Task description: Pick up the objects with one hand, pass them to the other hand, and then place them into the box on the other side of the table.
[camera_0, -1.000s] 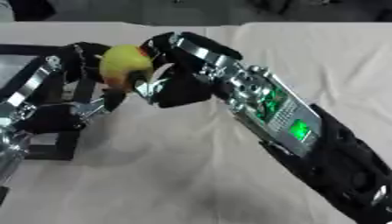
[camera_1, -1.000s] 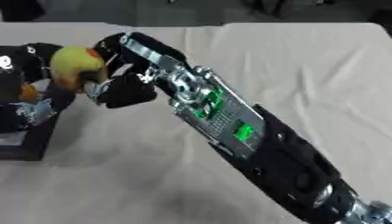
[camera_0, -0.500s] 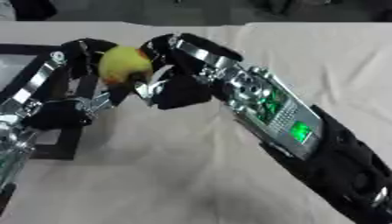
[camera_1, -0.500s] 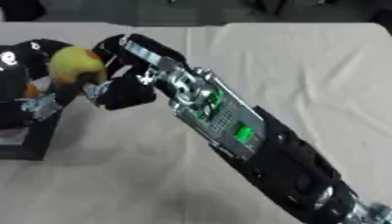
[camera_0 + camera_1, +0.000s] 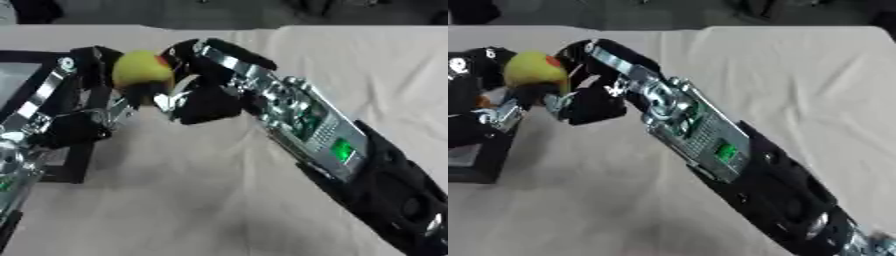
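**Handover over the left edge of the table**

A pale cloth covers the table (image 5: 219, 200), with a dark strip of background along the far edge. At the left side sits a black-framed box (image 5: 61, 165), its rim partly hidden by the arm above it.

The task's thing, a yellow rounded object with a red patch (image 5: 142, 71), perhaps a toy fruit, is held off the table between the two hands, just above the box's near corner. It looks roughly round, so it has no clear long axis.

The right hand (image 5: 206, 97) reaches in diagonally from the lower right, its long forearm stretched across the table, and its fingers (image 5: 179, 52) curl round the object's right side. The left hand (image 5: 87, 75) rises from the lower left, with fingers bent against the object's left and lower side. It likely grips too, though the dark parts overlap and the contact is hard to read.

The object lies left of the right palm and directly against the left hand, which is nearer the box. The coming move turns on the right fingers letting go leftward.
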